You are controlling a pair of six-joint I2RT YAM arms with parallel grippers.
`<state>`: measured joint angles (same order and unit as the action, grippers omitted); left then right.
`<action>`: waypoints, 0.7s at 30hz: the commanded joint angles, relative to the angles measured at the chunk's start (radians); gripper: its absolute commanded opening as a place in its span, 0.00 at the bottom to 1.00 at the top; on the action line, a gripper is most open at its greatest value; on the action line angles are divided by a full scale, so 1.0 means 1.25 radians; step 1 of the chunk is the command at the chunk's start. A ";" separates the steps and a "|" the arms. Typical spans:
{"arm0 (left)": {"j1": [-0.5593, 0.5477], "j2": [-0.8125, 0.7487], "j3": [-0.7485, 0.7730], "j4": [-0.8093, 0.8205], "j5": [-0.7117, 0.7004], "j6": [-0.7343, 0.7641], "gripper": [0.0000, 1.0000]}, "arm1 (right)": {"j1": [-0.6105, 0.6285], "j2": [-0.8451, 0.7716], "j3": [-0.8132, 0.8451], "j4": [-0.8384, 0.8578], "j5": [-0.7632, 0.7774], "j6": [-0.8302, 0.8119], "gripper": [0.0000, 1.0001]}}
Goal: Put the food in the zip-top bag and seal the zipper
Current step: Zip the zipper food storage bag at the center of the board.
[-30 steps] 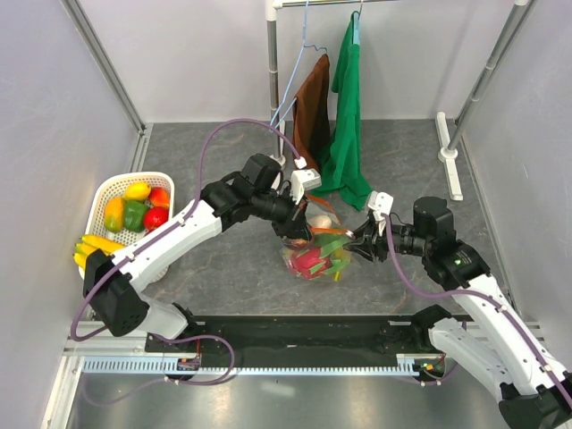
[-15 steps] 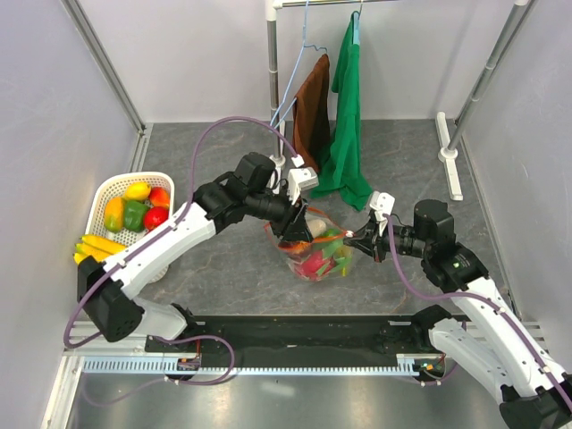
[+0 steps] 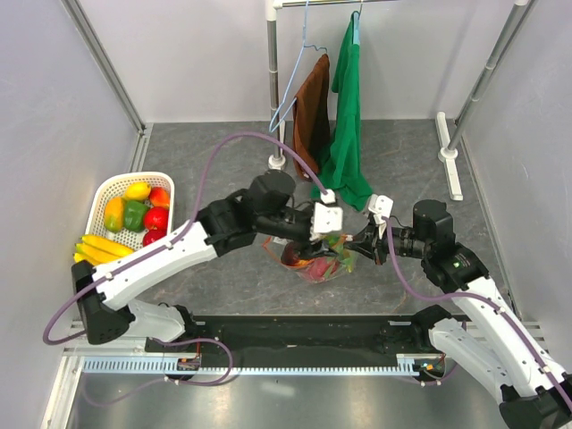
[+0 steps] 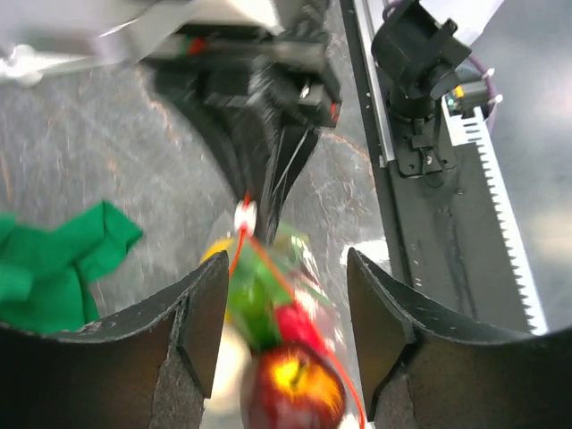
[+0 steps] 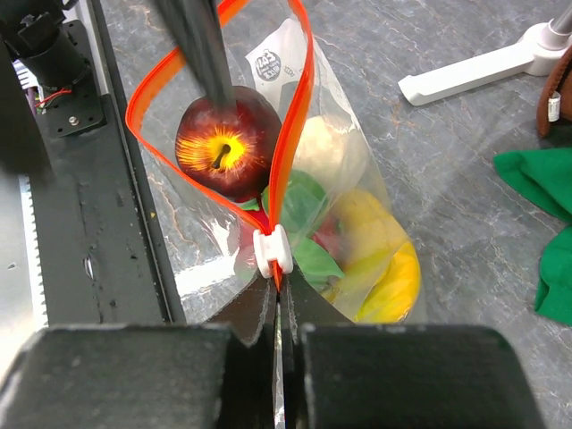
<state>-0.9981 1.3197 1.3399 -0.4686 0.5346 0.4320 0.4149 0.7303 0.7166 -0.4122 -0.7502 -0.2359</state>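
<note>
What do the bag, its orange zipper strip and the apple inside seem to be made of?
The zip-top bag: thin clear plastic film, glossy, by its creases and glare. The zipper strip: red-orange flexible plastic, matte; its slider looks like hard white plastic. The apple: probably moulded plastic, shiny, with a painted-looking yellow patch.

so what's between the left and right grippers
The zip-top bag: in the left wrist view its red apple and orange zipper lie between the left gripper and the right gripper, which pinches the zipper's end by the white slider.
</note>
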 commanded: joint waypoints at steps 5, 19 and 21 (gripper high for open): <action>-0.042 0.063 -0.001 0.161 -0.040 0.142 0.62 | -0.002 -0.045 0.045 -0.003 -0.038 0.002 0.00; -0.047 0.138 0.036 0.116 -0.014 0.122 0.40 | 0.001 -0.071 0.044 -0.013 -0.034 -0.003 0.00; -0.047 0.138 0.037 0.110 -0.010 0.122 0.34 | -0.001 -0.075 0.044 -0.014 -0.028 0.000 0.00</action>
<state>-1.0534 1.4845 1.3380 -0.3302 0.5083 0.5591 0.4141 0.6598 0.7208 -0.4824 -0.7513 -0.2337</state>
